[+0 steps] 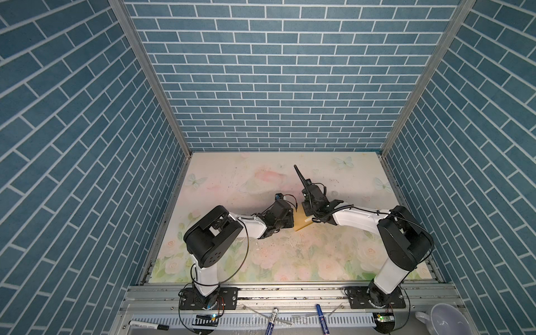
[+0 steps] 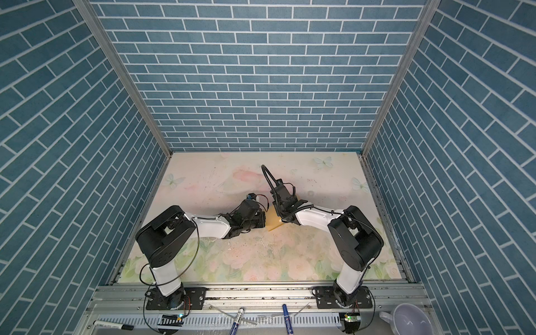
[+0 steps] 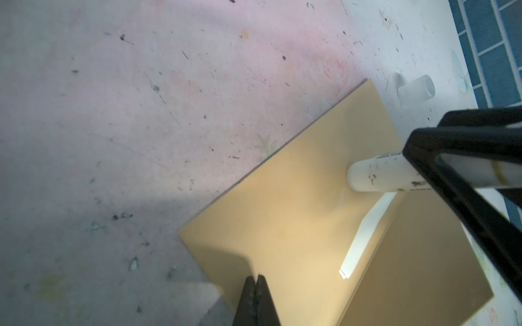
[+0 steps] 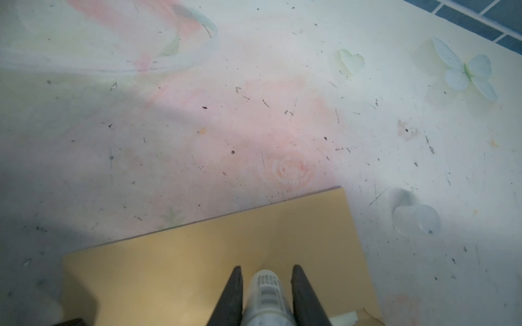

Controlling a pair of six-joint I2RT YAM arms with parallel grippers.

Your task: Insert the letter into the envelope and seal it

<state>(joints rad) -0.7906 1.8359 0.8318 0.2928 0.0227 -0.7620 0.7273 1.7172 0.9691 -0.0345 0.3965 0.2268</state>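
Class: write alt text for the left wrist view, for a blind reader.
The right gripper holds a white glue stick, tip against a tan envelope lying on the floral table. The left gripper, shut, rests at the envelope's edge; a strip of white letter peeks out.

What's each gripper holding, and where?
Right gripper: glue stick, by its barrel, tip on the envelope. Left gripper: shut at the envelope's edge; a pinch cannot be told.

The envelope [image 3: 282, 211] is smooth, matt tan paper; the tube [image 3: 375, 175] on it is smudged white plastic; the table [image 3: 113, 113] under it is scuffed.
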